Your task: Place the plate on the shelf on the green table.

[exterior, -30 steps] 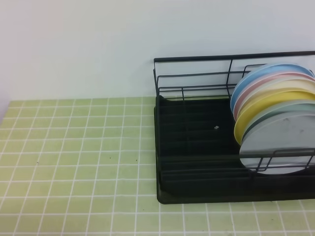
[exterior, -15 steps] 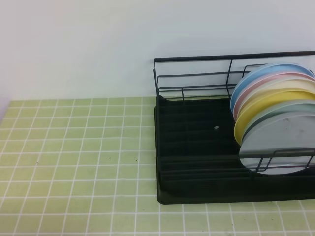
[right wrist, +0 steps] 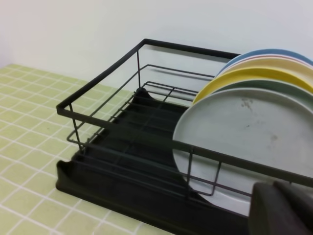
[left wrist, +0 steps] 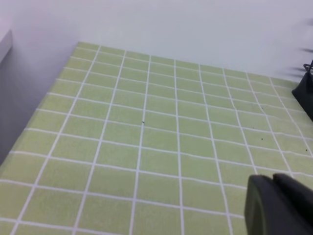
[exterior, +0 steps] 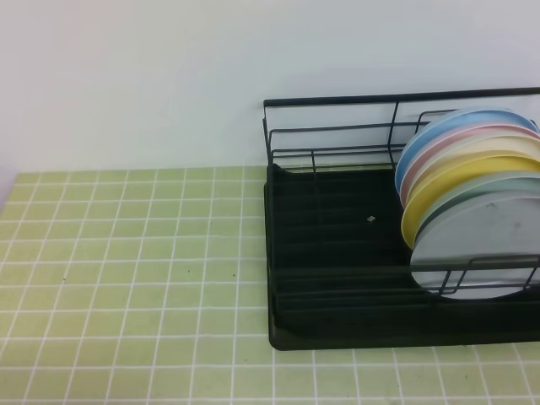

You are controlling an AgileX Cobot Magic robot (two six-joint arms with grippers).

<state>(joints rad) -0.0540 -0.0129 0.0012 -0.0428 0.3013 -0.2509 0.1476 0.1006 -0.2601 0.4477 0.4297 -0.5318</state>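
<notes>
1. plate still in the shelf, on edge at the front of the stack, leaning back on the mint and yellow plates; wire dividers keep it upright
2. shelf sits on the green worktop
3. left end effector closed, empty, over bare tiles
4. right end effector closed, empty, just in front of the plate; looks like placement is not done yet
</notes>
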